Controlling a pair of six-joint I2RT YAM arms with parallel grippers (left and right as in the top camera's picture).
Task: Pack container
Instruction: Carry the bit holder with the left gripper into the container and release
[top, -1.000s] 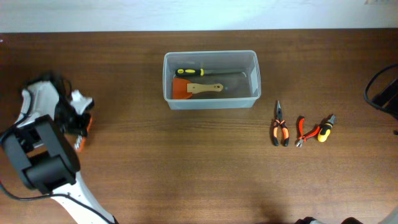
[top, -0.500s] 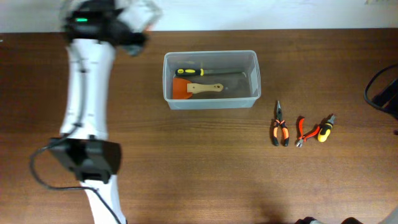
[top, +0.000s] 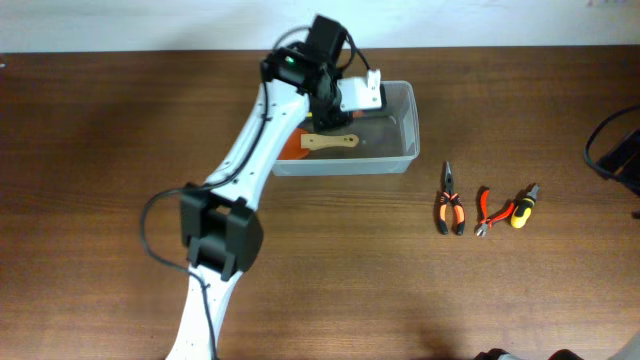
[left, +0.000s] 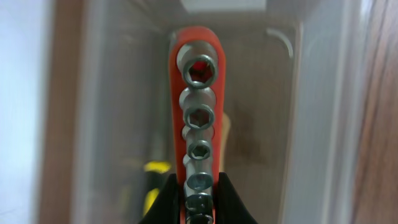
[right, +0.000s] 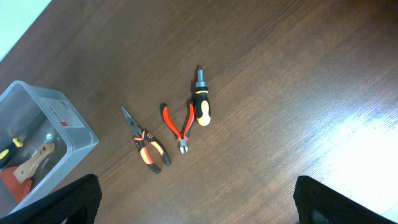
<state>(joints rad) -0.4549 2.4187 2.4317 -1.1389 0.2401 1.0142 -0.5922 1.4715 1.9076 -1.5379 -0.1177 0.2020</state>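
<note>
On the dark wooden bench, the clear rectangular plastic container sits just below the left gripper, whose jaws clamp an orange rail of steel sockets. The right gripper has its jaws apart. Light, stiff and slick, the container probably holds best by its rim.

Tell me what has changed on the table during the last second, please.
The left gripper, clamped on an orange socket rail, swung from the table's left side, round the far edge, to above the container. The container, pliers, cutters and short screwdriver stayed put.
</note>
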